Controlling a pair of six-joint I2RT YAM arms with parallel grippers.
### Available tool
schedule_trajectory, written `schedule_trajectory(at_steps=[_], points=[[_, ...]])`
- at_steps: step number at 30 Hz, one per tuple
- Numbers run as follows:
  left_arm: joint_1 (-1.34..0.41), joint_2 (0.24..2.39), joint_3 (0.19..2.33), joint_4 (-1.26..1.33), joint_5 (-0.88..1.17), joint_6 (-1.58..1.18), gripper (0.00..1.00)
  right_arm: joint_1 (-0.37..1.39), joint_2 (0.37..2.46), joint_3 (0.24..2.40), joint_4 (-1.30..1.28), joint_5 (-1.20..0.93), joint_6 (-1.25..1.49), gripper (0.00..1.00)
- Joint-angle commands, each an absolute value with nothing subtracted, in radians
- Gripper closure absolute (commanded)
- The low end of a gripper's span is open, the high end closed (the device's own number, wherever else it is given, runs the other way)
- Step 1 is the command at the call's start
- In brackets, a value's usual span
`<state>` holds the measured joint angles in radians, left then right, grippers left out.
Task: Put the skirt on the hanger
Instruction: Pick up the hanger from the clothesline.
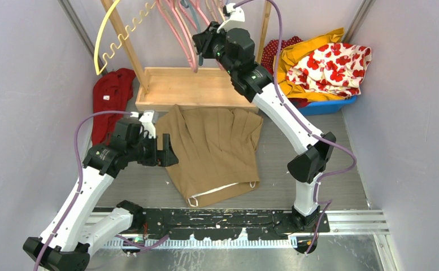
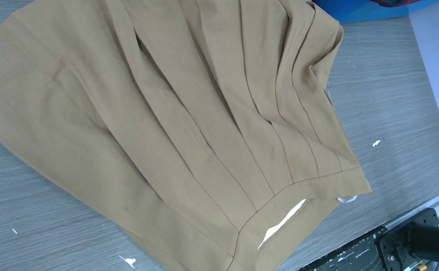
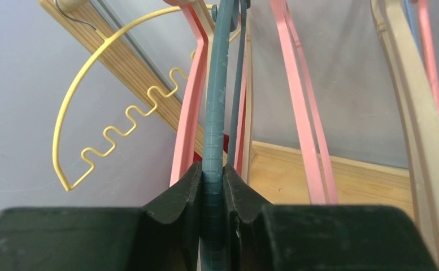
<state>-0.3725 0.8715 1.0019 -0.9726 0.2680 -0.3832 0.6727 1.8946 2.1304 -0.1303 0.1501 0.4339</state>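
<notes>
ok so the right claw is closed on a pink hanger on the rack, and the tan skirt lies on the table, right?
Not quite. The right claw is closed on the teal hanger, not a pink one; the pink hangers hang beside it. The right wrist view shows this. The tan skirt does lie on the table.

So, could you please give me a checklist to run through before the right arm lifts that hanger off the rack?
1. Right gripper shut on the teal hanger: ok, a finger presses each side.
2. Teal hanger free of its neighbours: cannot tell, a pink hanger runs close alongside.
3. Hanger's hook free to lift off: cannot tell, the hook is out of view.
4. Skirt spread flat on the table: ok, with its waistband nearest the arms.
5. Left gripper open and holding nothing: ok, it is at the skirt's left edge.
</notes>
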Motion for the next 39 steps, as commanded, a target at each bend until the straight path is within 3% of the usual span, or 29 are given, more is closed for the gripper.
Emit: schedule_trajectory(at_steps=[1,14,23,39], points=[[-0.368,0.857,1.035,-0.974,0.257,-0.374,0.13,0.666,1.882,2.230,-0.133,0.139,0.382,0.99],[-0.367,0.857,1.048,-0.975,0.239,-0.380,0.00,0.671,1.802,2.250,-0.277,0.055,0.333,0.99],[-0.367,0.858,1.053,-0.973,0.234,-0.395,0.01,0.675,1.707,2.130,-0.212,0.083,0.276,0.99],[-0.367,0.868,1.072,-0.991,0.220,-0.387,0.01,0.685,1.899,2.367,-0.155,0.034,0.202,0.99]])
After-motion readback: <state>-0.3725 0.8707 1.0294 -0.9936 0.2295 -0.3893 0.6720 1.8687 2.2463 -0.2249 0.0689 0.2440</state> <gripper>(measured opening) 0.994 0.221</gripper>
